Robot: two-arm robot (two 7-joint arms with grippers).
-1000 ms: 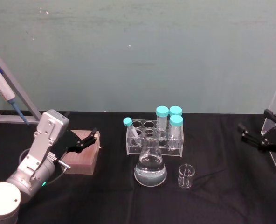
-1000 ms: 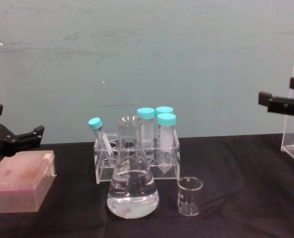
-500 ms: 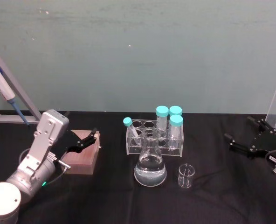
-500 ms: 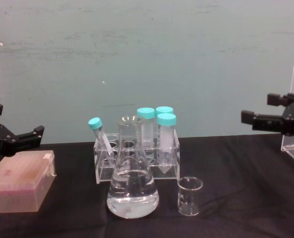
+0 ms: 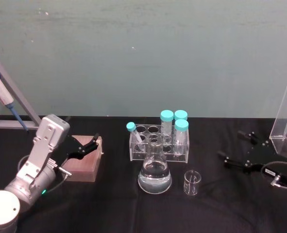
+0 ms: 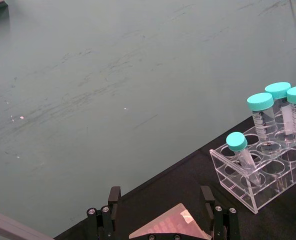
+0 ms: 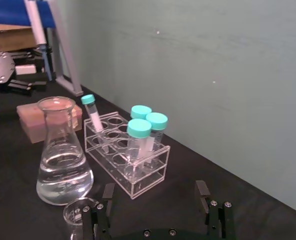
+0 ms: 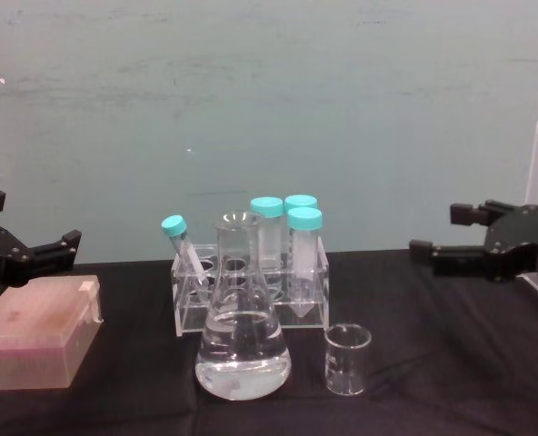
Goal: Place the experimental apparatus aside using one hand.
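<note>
since a second ago the right gripper (image 5: 229, 143) has swung in from the right edge of the table (image 5: 109, 208) toward the labware. left gripper (image 5: 92, 142) hovers, fingers spread, over the pink box (image 5: 83, 168). mid-table stands a clear rack (image 5: 134, 151) of four teal-capped tubes (image 5: 167, 122), one leaning. in front stands a conical flask (image 5: 154, 175), part-filled with clear liquid, and just beside it a small beaker (image 5: 191, 183). the right gripper gapes wide, empty, apart from the beaker.

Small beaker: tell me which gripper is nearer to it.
Right. The right gripper hovers open to the beaker's right; the left gripper is far to its left, above the pink box.
</note>
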